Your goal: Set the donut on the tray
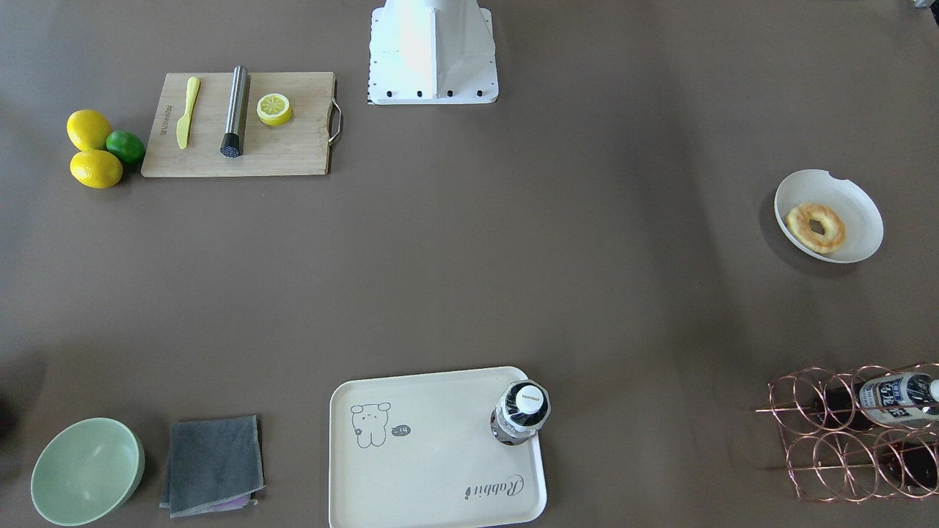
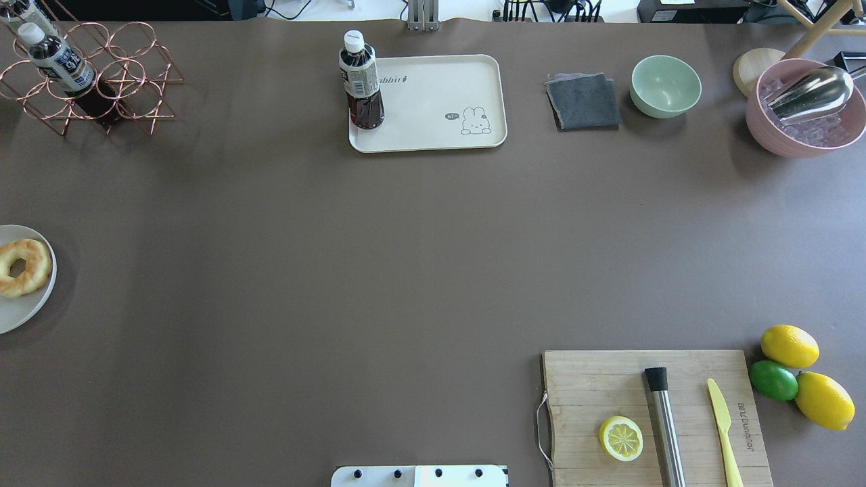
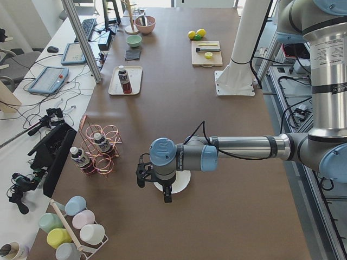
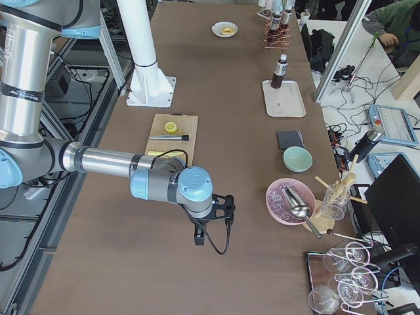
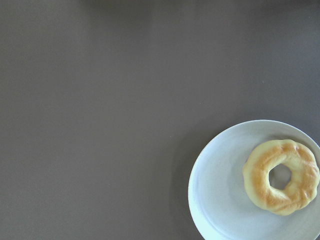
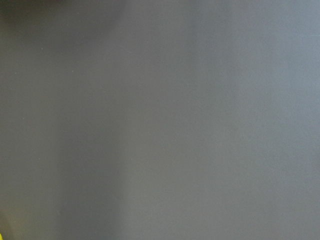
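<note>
The left end effector (image 3: 166,196) hangs by the plate (image 1: 858,213) bearing the donut (image 1: 816,227). It is spread open, and so is the right end effector (image 4: 199,237), well apart. The left wrist view shows the donut off-centre, lower right. The tray (image 1: 411,477) sits far across the worktop (image 1: 513,257).

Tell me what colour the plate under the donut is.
Off-white; the round notched plate shows best in the front-facing view.
</note>
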You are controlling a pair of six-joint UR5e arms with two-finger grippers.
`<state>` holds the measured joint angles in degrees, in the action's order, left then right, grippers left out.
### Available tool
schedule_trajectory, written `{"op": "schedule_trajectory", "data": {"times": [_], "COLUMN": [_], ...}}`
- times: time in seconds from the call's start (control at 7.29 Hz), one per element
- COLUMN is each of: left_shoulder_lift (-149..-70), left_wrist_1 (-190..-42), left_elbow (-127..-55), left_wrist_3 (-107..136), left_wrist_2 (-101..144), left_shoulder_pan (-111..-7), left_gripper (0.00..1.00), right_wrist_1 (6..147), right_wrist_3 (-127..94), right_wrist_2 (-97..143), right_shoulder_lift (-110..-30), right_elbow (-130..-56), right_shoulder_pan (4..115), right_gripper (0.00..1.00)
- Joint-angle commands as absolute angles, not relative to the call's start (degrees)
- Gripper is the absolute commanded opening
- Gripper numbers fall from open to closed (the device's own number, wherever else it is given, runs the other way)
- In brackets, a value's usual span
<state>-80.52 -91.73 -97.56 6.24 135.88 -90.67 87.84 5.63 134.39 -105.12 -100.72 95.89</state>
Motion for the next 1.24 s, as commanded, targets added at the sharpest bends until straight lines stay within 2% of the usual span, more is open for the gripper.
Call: {"op": "schedule_trajectory", "data": {"times": [0.0, 1.1], "left_shoulder_lift": [-80.59, -82.00], "left_wrist_1": [-91.76, -94.04], "left_elbow": [-97.56, -98.78], "left_wrist_3": [6.24, 6.24], "left_wrist_2": [135.88, 134.73], "left_shoulder_pan": [-90.62, -90.70], "left_gripper": [0.98, 0.98], "right_wrist_1": [87.80, 87.89], "right_wrist_3": [5.63, 5.54], "right_wrist_2": [134.38, 134.30], "right_shoulder_lift": [-105.12, -105.20], "right_elbow": [-100.81, -100.55], "right_shoulder_pan": [95.89, 95.89], "right_gripper": [1.00, 1.00]}}
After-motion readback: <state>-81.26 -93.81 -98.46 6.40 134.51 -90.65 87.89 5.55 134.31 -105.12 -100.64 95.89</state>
